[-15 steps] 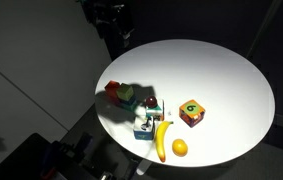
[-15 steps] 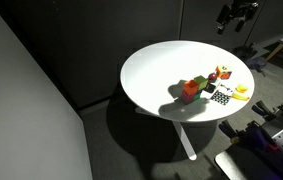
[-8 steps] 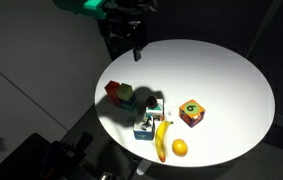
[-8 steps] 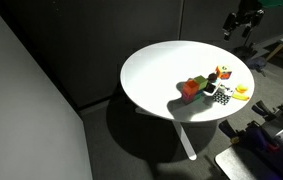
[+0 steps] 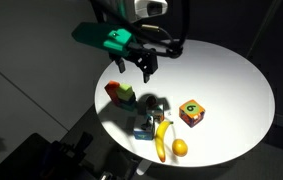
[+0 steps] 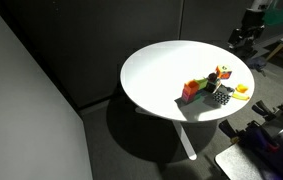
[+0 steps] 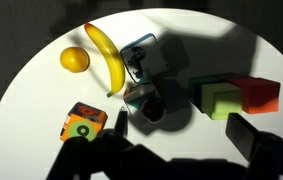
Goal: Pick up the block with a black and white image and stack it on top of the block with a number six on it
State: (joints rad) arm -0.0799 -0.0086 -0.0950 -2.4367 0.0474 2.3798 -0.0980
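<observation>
Approach step. My jaws spread open, empty, above worktop (image 7: 41, 95). Below, ahead of them: picture block (image 7: 139, 55); six block (image 7: 84, 122) apart. Next I descend, straddle picture block.

**Layout as seen from the wrist view.** The gripper (image 7: 184, 138) hangs over the round white table (image 7: 41, 100), touching nothing. Between its fingers and just ahead lies a dark rounded object (image 7: 149, 102) that cannot be identified. Farther ahead is the block with a black and white image (image 7: 139, 55). The yellow banana (image 7: 106, 55) lies just beside that block on its left, with the small orange fruit (image 7: 74, 60) farther left. The block with a number six (image 7: 83, 124) sits just left of the gripper. Ahead to the right, a plain green block (image 7: 216, 98) abuts a plain orange block (image 7: 258, 93).
</observation>
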